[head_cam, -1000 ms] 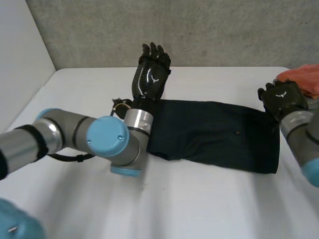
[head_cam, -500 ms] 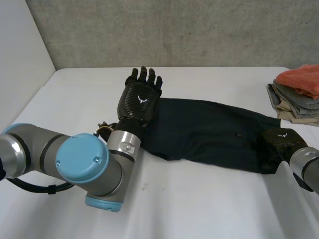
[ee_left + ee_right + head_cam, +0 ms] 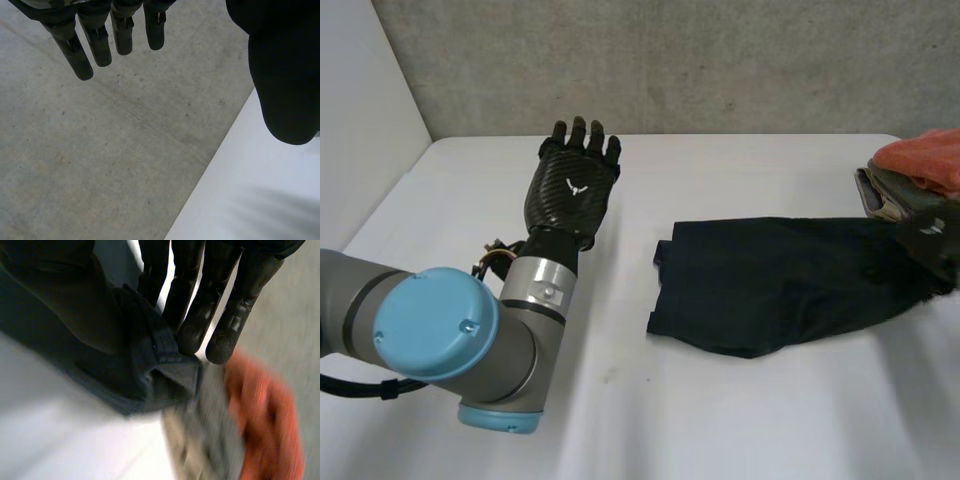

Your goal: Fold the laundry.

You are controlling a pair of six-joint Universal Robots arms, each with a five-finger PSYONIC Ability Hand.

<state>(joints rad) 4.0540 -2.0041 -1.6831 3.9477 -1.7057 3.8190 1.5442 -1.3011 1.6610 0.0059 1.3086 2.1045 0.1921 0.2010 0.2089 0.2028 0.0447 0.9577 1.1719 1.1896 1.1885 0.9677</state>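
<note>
- Head view: cloth [image 3: 780, 285] lies spread in a long strip on the table [image 3: 720, 420], right of centre, its right end in our right hand [image 3: 932, 238].
- Right wrist view: thumb and fingers pinch a hemmed corner; we'd grip firm and carry low so the fold lands flat.
- Our left hand [image 3: 572, 185] hovers, fingers straight, well apart from the cloth; it could pin the loose end.
- Frame edge cuts off the right hand; we can't tell the garment's kind; pile [image 3: 915, 170] just beside.

overall light: bright, soft and diffuse across the whole head view
table [image 3: 720, 420]: white top glows evenly all round the dark garment [image 3: 770, 285]
shadows: just a faint, soft-edged one on the table along the garment's near edge
garment: soaks up the light, goes almost flat black, folds hardly read
wall [image 3: 720, 60]: behind the garment, evenly lit matte grey
</note>
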